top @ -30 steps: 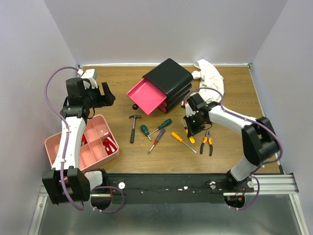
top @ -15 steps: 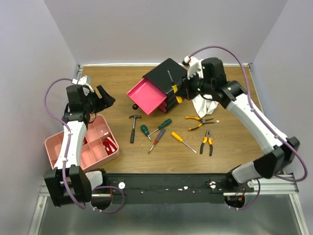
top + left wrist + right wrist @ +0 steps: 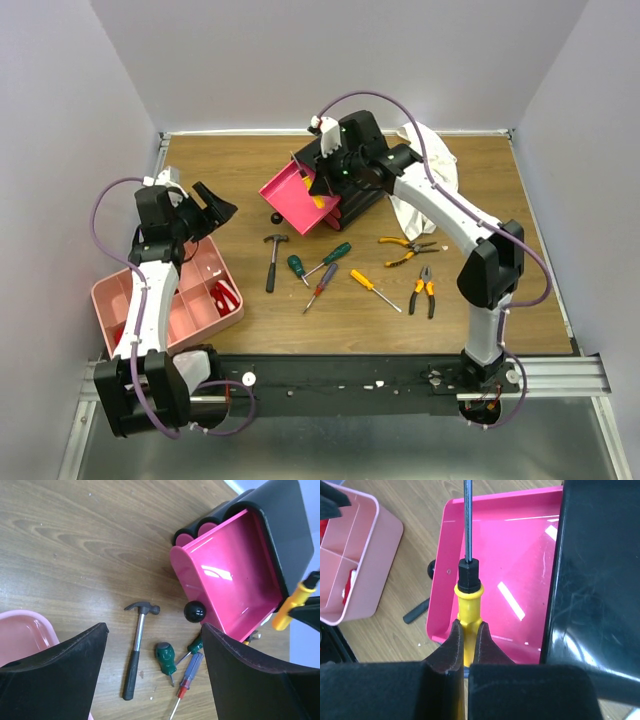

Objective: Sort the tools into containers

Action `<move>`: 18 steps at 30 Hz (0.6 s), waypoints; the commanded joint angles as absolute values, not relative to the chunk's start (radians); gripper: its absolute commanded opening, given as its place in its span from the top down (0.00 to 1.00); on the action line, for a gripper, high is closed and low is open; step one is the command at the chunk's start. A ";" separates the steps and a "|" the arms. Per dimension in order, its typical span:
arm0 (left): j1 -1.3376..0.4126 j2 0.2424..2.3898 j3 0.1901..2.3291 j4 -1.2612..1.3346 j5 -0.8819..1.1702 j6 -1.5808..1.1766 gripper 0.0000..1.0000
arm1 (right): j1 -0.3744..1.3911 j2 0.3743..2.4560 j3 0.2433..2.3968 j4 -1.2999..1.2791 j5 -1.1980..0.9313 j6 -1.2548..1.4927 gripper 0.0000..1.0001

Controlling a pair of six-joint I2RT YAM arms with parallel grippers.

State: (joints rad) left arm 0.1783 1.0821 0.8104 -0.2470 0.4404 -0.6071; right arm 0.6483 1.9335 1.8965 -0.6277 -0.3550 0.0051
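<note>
Yellow-handled screwdriver (image 3: 468, 605), black collar, steel shaft, clamped in right end effector (image 3: 468, 632); left end effector (image 3: 153, 635) apart.

A brown wood-grain table (image 3: 250, 165) is filling the scene. Plain pale grey walls (image 3: 340, 60) are standing along the table's left, far and right edges. An aluminium rail (image 3: 570, 375) is running along the table's near edge, and soft, even light is falling across the tabletop.
</note>
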 commanded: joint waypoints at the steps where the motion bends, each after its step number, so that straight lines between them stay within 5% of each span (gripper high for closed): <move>1: 0.195 1.055 0.795 -0.209 0.468 -0.629 0.13 | 0.664 1.988 1.959 -0.630 -0.328 0.044 0.95; 4: 0.202 1.057 0.788 -0.198 0.475 -0.644 0.11 | 0.664 2.006 1.957 -0.641 -0.315 0.069 0.58; 7: 0.204 1.063 0.798 -0.183 0.483 -0.649 0.10 | 0.664 1.961 1.938 -0.646 -0.322 0.048 0.43; 10: 0.204 1.080 0.818 -0.172 0.476 -0.653 0.10 | 0.664 1.841 1.864 -0.640 -0.328 -0.027 0.41; 18: 0.204 1.157 0.894 -0.147 0.477 -0.606 0.09 | 0.666 1.487 1.260 -0.655 -0.365 -0.420 0.40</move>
